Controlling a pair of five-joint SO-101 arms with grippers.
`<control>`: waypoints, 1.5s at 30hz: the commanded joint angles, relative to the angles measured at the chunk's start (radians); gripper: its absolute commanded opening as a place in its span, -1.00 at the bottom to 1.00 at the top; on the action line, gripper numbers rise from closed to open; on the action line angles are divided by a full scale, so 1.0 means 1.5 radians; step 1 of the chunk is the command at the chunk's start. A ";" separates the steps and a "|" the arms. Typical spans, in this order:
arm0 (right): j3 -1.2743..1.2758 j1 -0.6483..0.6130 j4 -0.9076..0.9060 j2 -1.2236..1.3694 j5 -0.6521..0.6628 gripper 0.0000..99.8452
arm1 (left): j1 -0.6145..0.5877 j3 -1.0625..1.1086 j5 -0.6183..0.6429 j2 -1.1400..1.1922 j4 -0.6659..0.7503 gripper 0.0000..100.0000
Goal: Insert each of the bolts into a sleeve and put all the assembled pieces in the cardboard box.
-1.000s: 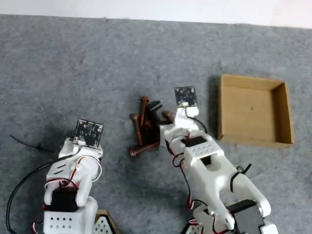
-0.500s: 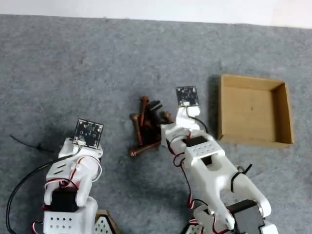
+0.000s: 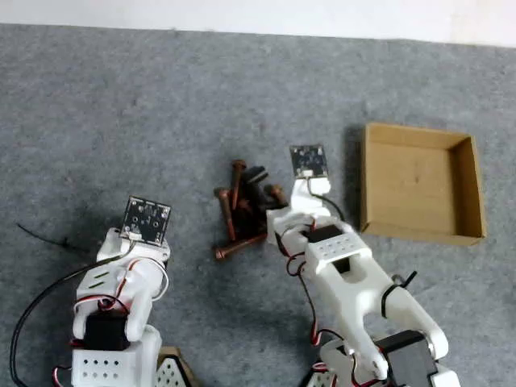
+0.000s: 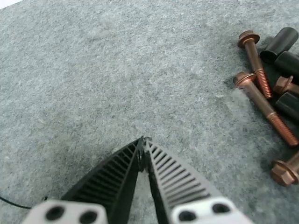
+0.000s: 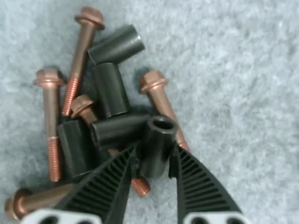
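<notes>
Right gripper point(image 5: 154, 156): ribbed black jaws still closing on one sleeve point(image 5: 158, 140) from both its sides. The sleeve stands tilted, open bore up, at the near edge of the pile point(image 3: 242, 214) around the middle of the table point(image 3: 121, 105). To do this step well, I judge: lift straight up so the neighbours are not dragged, hold firmly because a smooth round tube can roll between the pads, and leave the bore end free for a bolt. Left gripper point(image 4: 142, 141): jaws tip to tip with nothing in them, over bare table just left of the pile; it would best take a bolt by the shank near the head. Sleeves are short matte black tubes, thick-walled. Bolts point(image 5: 49, 126) are copper-coloured with flanged hex heads, smooth upper shanks and threaded lower halves; they lie crossed under and beside the other sleeves point(image 5: 112, 88). Table surface is grey, felt-like and fuzzy. The cardboard box point(image 3: 476, 189) is a shallow, open brown box towards the right edge, well apart from the pile.
</notes>
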State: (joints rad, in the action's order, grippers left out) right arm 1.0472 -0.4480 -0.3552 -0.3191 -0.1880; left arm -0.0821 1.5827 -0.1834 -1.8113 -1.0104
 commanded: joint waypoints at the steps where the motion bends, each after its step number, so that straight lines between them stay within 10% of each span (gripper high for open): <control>1: -0.026 0.005 -0.004 -0.001 -0.001 -0.81 | -0.009 -0.006 0.000 -0.008 0.009 -0.98; 33: -0.061 0.005 -0.005 0.044 -0.001 -0.99 | -0.009 -0.006 0.000 -0.008 0.009 -0.98; 45: 0.133 0.005 0.002 -0.295 0.063 -0.99 | -0.009 -0.006 0.000 -0.008 0.009 -0.98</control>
State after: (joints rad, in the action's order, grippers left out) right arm 1.2160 -0.4496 -0.3567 -0.6107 -0.1051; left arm -0.0821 1.5827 -0.1834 -1.8113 -1.0104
